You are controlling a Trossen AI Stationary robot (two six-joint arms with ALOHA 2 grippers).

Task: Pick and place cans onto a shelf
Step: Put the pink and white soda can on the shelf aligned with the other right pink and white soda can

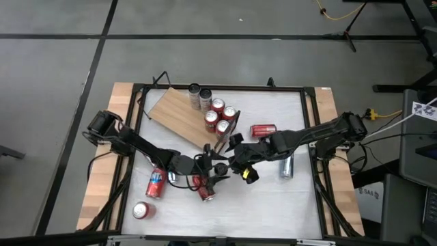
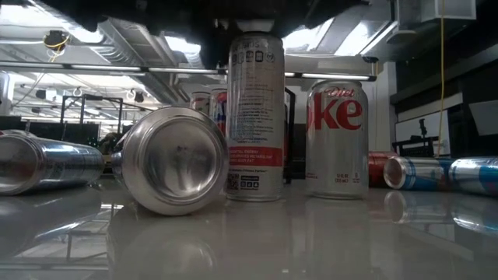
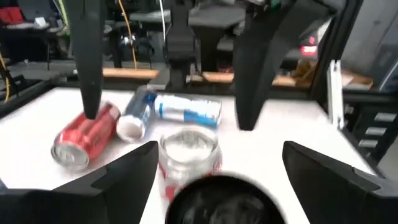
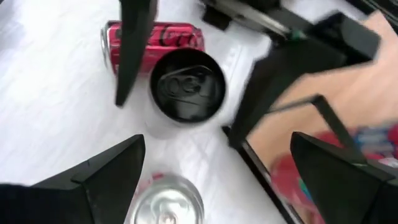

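- Both arms meet near the middle of the white table (image 1: 273,198), just off the shelf's near corner, which reads as two grippers converging on one small cluster of cans.
- The left gripper (image 1: 213,179) has its fingers spread wide with nothing clamped; in its wrist view a standing can (image 3: 189,155) sits between the fingers (image 3: 121,177), so it seems lined up for a grasp not yet made.
- The right gripper (image 1: 239,162) is likewise wide open and empty, hovering over a dark-topped upright can (image 4: 186,87) with a silver-topped can (image 4: 166,202) close to its fingers.
- The shelf (image 1: 181,116), a light-brown board with a thin black frame, lies angled toward the table's far left corner; six cans stand bunched along its right end (image 1: 217,113), probably to leave room on the bare board.
- Loose cans remain: a red one lying flat (image 1: 263,130) right of the shelf, a slim silver-blue one (image 1: 286,166) toward the right edge, and two red ones (image 1: 156,183) (image 1: 141,210) near the front left corner.
- The cans are small, mostly red with shiny silver tops; the low view shows one tall slim silver can upright (image 2: 256,117) and a Diet Coke can (image 2: 336,140) beside it.
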